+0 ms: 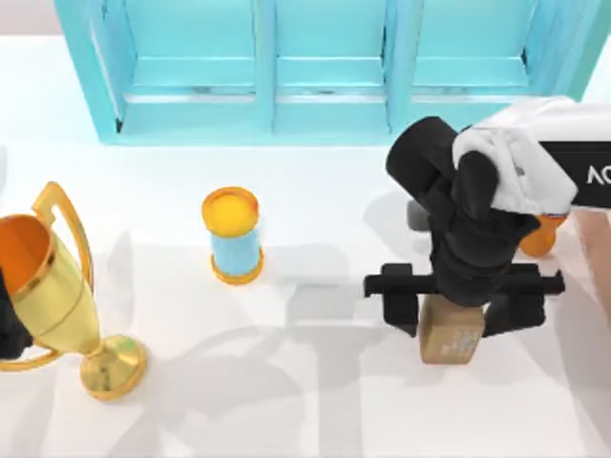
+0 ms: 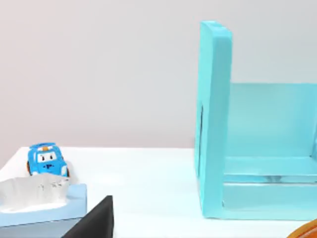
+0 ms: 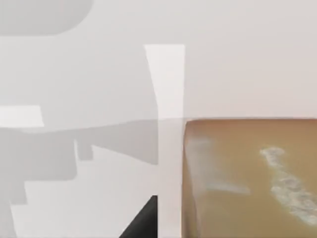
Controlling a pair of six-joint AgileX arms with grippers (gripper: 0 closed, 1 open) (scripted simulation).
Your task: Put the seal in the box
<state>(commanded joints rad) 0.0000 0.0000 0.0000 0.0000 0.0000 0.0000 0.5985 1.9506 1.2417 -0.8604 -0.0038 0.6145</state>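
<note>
Table [image 1: 315, 401]: R hand [image 1: 456, 320] astride seal [image 1: 451, 339].

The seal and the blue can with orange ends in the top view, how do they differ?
The seal is a brown boxy block with pale markings; the blue can is a round cylinder, light blue with orange ends. The seal sits under the right pincer, between its fingers; the blue can stands alone, nothing near it. The seal lies on the table's right side, the blue can left of the middle. They look about the same size, and both are on the white table.
</note>
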